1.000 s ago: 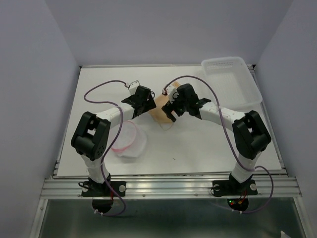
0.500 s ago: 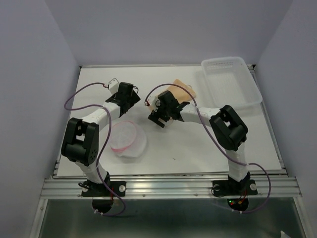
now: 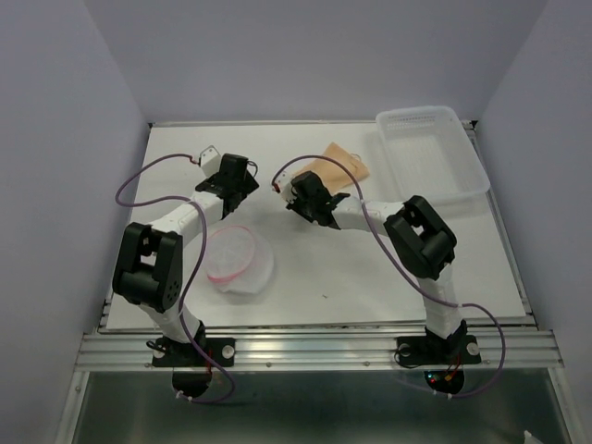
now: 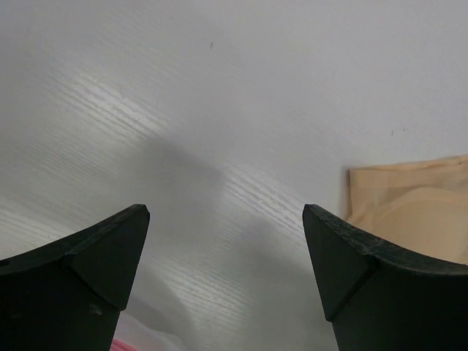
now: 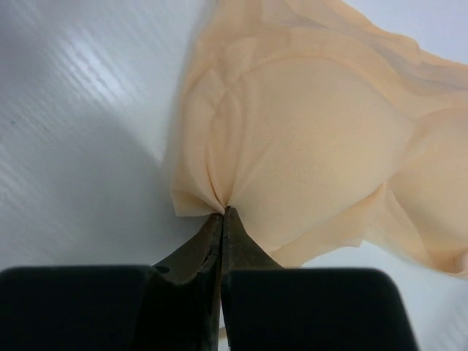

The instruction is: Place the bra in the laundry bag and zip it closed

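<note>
Top view first: two arms out over the white table (image 3: 370,268), and one of everything else. One bra (image 3: 340,165) lies flat at the back, just left of the single clear basket tray (image 3: 435,153). One laundry bag (image 3: 239,262) sits near the left arm, well apart from the bra, with its pink rim showing. The left gripper (image 3: 236,180) hovers just behind the bag, and the right gripper (image 3: 314,190) is at the bra's near edge.

Left wrist now: the left gripper (image 4: 225,212) has both fingers spread wide, with only bare table between them. One corner of the bra (image 4: 417,212) peeks in at right.

Right wrist: the right gripper (image 5: 223,219) is pinched tight on a fold of the bra's (image 5: 314,139) edge, the fabric puckering at the tips.
</note>
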Robot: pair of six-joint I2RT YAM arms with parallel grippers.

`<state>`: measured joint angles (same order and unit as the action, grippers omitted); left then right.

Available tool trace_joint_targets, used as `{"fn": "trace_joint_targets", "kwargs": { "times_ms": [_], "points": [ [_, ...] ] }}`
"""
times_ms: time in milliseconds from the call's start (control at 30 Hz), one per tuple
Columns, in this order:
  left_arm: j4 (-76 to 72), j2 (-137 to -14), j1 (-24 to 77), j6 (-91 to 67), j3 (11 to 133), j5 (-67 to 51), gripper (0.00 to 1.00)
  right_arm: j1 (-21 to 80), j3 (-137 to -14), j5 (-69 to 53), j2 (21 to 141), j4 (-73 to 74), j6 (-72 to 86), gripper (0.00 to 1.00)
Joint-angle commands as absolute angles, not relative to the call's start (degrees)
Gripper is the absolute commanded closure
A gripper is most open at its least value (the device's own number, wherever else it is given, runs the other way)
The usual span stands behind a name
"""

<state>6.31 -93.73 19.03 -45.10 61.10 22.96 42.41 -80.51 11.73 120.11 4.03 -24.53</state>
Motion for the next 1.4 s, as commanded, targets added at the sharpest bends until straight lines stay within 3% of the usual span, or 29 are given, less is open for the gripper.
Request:
{"fn": "trace_joint_targets", "kwargs": {
  "times_ms": [0,200,600,767,1000,1367],
  "points": [
    [6.6,-90.6,19.1,-43.2,63.3,25.1,0.01,42.5,-80.4,16.8,117.3,-3.3,-20.3,0.99],
    [3.3,-86.8,19.1,-40.3,62.7,21.1,0.01,42.5,-81.7,8.7,106.2,-3.5,-6.7,0.99],
    [3.6,-79.7,19.0,-38.7,61.7,27.9,0.01,41.8,-83.3,-7.2,92.2,-0.5,14.4,0.99],
    [2.5,-80.1,19.0,-38.4,62.3,26.3,0.01,32.0,-80.1,-7.5,92.0,-0.4,24.1,0.99],
    [2.9,-85.1,19.1,-37.9,65.5,22.2,0.01,17.3,-77.3,-25.2,101.2,-1.4,30.4,0.99],
    [4.1,-96.8,26.4,-32.2,74.4,17.1,0.01,15.6,-75.4,-11.3,105.6,-0.2,23.5,0.99]
  ]
}}
